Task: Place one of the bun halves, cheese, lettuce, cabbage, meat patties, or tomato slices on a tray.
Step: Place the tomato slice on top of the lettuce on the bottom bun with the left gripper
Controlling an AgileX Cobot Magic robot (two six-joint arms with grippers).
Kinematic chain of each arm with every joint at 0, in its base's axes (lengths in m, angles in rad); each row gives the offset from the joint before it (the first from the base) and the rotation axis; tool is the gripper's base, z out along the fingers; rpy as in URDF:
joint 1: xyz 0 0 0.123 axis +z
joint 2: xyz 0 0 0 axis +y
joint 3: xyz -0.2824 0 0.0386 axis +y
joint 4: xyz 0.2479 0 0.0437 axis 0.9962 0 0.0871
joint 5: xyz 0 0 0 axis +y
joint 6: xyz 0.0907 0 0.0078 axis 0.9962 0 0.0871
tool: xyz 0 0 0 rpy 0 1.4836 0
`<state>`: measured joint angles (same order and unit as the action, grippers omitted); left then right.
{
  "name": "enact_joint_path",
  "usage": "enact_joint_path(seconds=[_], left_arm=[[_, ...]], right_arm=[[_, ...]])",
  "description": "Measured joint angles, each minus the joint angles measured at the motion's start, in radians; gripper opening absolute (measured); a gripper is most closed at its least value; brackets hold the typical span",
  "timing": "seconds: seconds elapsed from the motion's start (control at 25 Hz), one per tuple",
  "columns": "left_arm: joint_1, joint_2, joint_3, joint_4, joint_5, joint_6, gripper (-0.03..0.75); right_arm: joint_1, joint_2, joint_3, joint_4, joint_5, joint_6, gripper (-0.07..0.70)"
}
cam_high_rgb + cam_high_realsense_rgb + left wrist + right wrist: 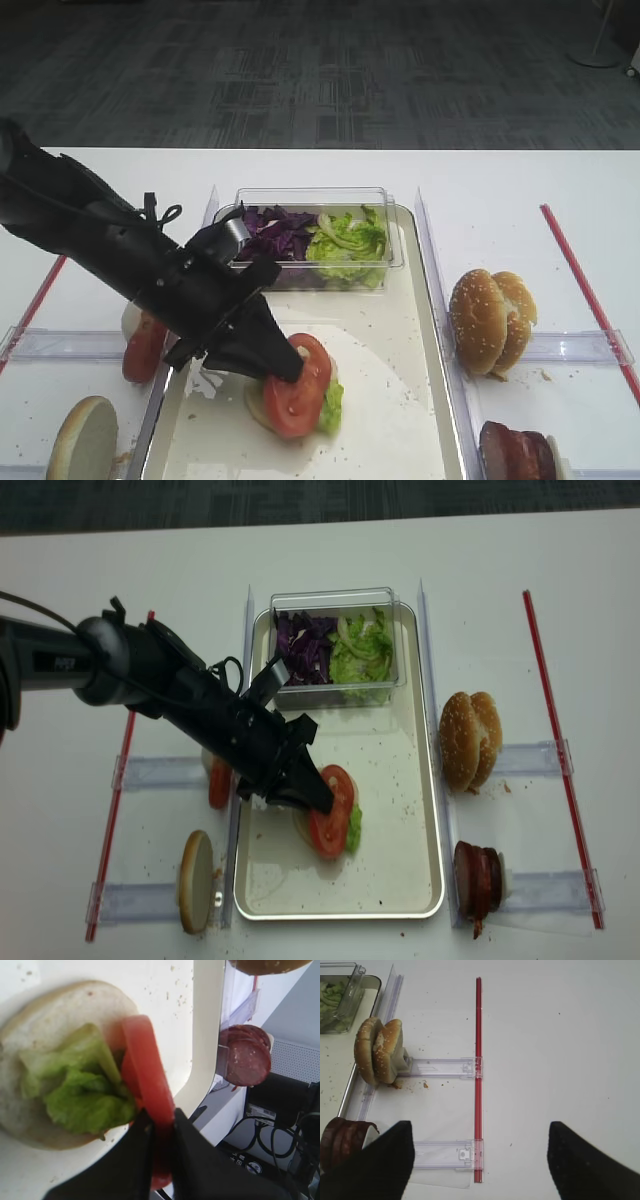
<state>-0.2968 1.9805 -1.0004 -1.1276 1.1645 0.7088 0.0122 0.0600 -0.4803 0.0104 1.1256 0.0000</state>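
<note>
While the left arm leans in over the tray (425, 330), its jaws are clamped on the edge of a tomato slice (146, 1085), pinched thin-side between the two fingers. The slice stands tilted on edge, its lower part leaning on the lettuce (82, 1092) that lies on a bun half (45, 1060) on the tray, so it slopes down and away from the left gripper (160, 1132). I'd say letting it go flat onto the lettuce is what remains. The right gripper (480, 1160) hangs well apart over the white bench (560, 1050), jaws spread wide and holding nothing, beside the upright bun halves (377, 1050) and meat patties (342, 1140).
</note>
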Motion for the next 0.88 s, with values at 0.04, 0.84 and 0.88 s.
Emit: enact_joint_path(seconds=[0.04, 0.84, 0.88], left_arm=[[0.000, 0.000, -0.004, 0.000, 0.000, 0.000, 0.074], [0.080, 0.000, -0.036, 0.008, 0.000, 0.005, 0.278], [0.080, 0.000, -0.036, 0.010, 0.000, 0.006, 0.291]], right_arm=[[0.000, 0.000, 0.000, 0.000, 0.000, 0.000, 0.571], [0.000, 0.000, 0.000, 0.000, 0.000, 0.000, 0.571], [0.000, 0.000, 0.000, 0.000, 0.000, 0.000, 0.571]])
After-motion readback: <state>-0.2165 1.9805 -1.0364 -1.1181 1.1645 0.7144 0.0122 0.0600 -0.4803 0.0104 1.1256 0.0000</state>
